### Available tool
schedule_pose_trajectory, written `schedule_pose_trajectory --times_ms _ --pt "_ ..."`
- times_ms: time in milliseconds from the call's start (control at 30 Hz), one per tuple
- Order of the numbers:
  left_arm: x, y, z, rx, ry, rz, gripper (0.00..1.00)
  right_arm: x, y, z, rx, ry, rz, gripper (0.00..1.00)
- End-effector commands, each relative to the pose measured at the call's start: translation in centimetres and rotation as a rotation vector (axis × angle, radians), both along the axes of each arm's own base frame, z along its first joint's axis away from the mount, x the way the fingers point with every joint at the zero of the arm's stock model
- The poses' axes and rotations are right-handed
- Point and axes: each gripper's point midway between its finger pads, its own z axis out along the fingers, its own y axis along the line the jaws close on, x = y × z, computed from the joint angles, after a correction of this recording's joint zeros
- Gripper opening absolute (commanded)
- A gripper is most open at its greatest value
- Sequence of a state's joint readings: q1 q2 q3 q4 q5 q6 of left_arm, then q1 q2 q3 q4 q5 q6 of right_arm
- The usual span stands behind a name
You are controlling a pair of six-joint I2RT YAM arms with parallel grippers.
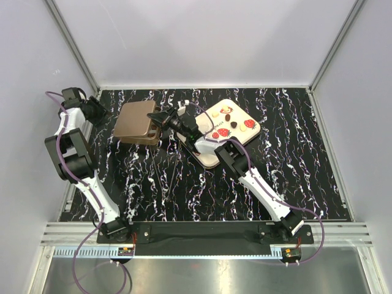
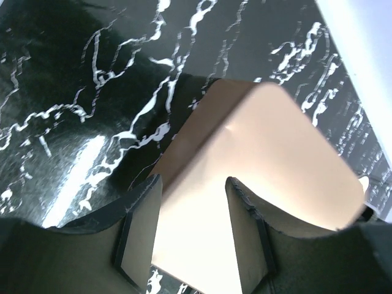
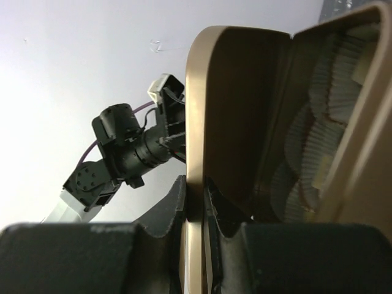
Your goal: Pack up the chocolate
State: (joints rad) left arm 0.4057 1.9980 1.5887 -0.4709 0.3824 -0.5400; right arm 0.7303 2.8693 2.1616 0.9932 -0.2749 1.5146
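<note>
While the right gripper (image 3: pixel 195 188) pinches the free edge of the gold-brown lid (image 3: pixel 236 110) between its pressed-together fingers, the brown box (image 3: pixel 361 141) stands partly open, and white paper cups (image 3: pixel 318 141) show inside it at the right of the right wrist view. The left gripper (image 2: pixel 193 229) has its fingers spread and holds nothing; it hangs beside the lid, at the upper left of the top view. Some of the chocolate (image 1: pixel 227 117) lies as small pieces on a cream tray (image 1: pixel 240 109) in the upper centre of the top view, just right of the box and well clear of the cups. Other pieces already sit in the cups. The step in hand is judged to be closing the lid onto the box. To do it well, the pinch should stay on the rim and follow an arc about the far hinge rather than push straight down, lest the light box drag or tip on the marbled table (image 1: pixel 275 177). The left gripper is best kept out of the lid's swing, or set down to steady the base. The cups should not be jolted, and the right forearm should stay off the tray beside it.
</note>
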Motion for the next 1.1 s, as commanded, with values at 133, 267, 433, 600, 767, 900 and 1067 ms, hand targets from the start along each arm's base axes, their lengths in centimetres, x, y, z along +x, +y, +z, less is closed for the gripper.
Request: schedule_pose_trajectory --times_ms 133,267,433,600,767,900,1067 --pt "1.5 -1.5 1.3 -0.04 -0.132 -0.11 0.51 -0.1 -0.1 2.2 0.058 -0.047 -0.014 0.0" --pt "1.2 -1.5 0.0 -0.04 -0.098 -0.125 0.51 0.4 -1.1 1.2 0.038 -0.029 -0.032 0.0" --pt "1.1 -1.9 -1.8 -0.036 -0.059 -0.15 0.52 1.2 -2.1 0.3 0.005 -0.011 -0.051 0.0" --pt "1.1 -2.8 -2.5 -0.01 -0.033 -0.191 0.53 1.3 -2.6 -0.7 -0.019 0.004 -0.057 0.02" --pt "1.7 -4.0 -2.0 -0.029 -0.067 -0.227 0.53 1.8 -3.3 -0.9 -0.036 0.006 -0.07 0.1" --pt "2.1 -4.8 -1.7 -0.039 -0.083 -0.247 0.53 2.3 -3.8 -0.6 -0.065 0.006 -0.08 0.26" --pt "2.3 -5.5 -1.1 -0.039 -0.103 -0.259 0.52 2.5 -4.3 -0.7 -0.102 0.006 -0.094 0.3"
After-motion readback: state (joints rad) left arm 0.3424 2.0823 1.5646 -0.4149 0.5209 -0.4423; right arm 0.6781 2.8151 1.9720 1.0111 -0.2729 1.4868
